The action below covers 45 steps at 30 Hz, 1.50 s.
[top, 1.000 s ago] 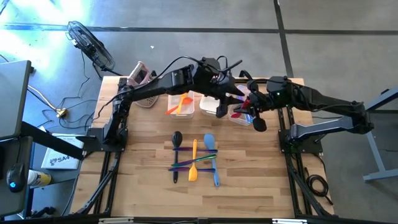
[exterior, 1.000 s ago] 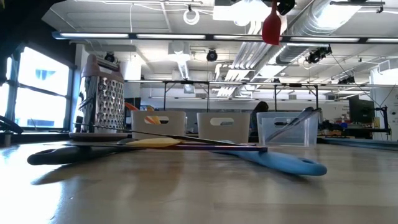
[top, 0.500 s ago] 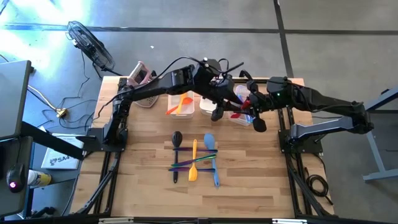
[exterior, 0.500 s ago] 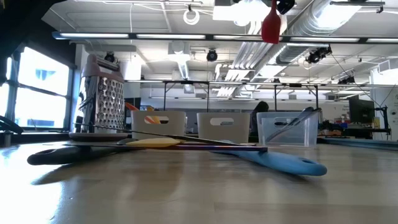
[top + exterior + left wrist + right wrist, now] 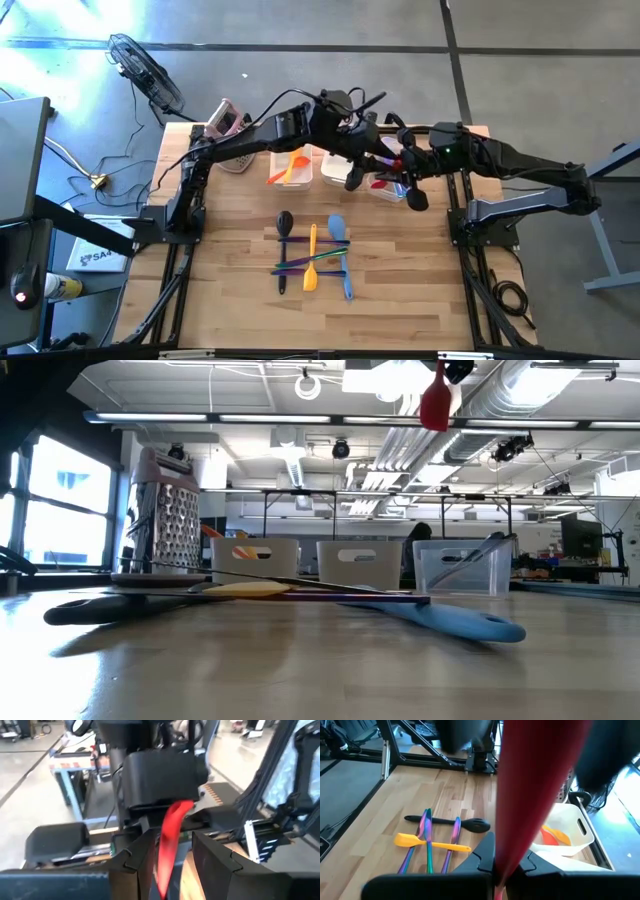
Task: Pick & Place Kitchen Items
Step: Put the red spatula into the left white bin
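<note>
A red utensil (image 5: 169,837) is held high above the far bins, its wide end (image 5: 437,405) showing at the top of the low view. My right gripper (image 5: 402,172) is shut on it. My left gripper (image 5: 366,163) faces the right one with its fingers apart on either side of the red utensil. The other kitchen items lie crossed in a pile on the table's middle: a blue spatula (image 5: 338,230), a dark spoon (image 5: 285,222), a yellow spatula (image 5: 311,262) and purple and green ones (image 5: 426,842). My right gripper pinches the red utensil's narrow end (image 5: 496,868) between its two fingers. The utensil sticks out forward from the fingers, widening toward the left gripper, and is lifted clear of table and bins. My left gripper: one finger (image 5: 142,855) stands close against the utensil, and I cannot tell whether it touches it.
Three bins (image 5: 360,560) stand in a row at the far side; the left one (image 5: 292,165) holds orange utensils. A metal grater (image 5: 228,125) stands at the far left corner. Bare wood lies near the front edge (image 5: 320,320).
My left gripper has tipped a little at the wrist while staying where it was. The red utensil and my right gripper have kept still.
</note>
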Tool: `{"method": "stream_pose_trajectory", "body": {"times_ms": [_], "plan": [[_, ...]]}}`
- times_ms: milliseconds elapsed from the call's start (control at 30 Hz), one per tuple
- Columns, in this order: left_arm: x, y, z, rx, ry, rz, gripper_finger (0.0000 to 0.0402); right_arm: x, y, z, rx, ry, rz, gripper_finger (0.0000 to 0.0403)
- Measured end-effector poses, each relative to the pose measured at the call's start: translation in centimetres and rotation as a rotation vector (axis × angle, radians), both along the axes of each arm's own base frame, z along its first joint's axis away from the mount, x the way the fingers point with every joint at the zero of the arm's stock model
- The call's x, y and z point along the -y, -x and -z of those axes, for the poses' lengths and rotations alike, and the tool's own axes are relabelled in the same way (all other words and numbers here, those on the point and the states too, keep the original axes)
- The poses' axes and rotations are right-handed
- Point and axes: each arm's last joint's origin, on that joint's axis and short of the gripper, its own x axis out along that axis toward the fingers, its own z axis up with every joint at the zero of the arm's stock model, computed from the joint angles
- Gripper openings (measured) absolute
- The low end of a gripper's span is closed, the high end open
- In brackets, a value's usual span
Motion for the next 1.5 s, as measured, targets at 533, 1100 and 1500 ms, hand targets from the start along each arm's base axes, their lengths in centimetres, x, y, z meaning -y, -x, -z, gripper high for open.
{"method": "stream_pose_trajectory", "body": {"times_ms": [533,1100,1500], "plan": [[-0.2,-1.1,0.8,0.002,0.057,-0.031,0.0125,0.0,0.0,0.0,0.001,0.004,-0.002,0.0004],[-0.2,-1.0,0.5,0.021,0.059,-0.031,0.0125,0.0,-0.1,0.1,-0.004,0.007,-0.003,0.0004],[-0.3,-1.4,0.9,0.013,0.105,-0.043,0.0106,0.0,-0.1,0.1,-0.003,0.007,-0.004,0.0004]]}}
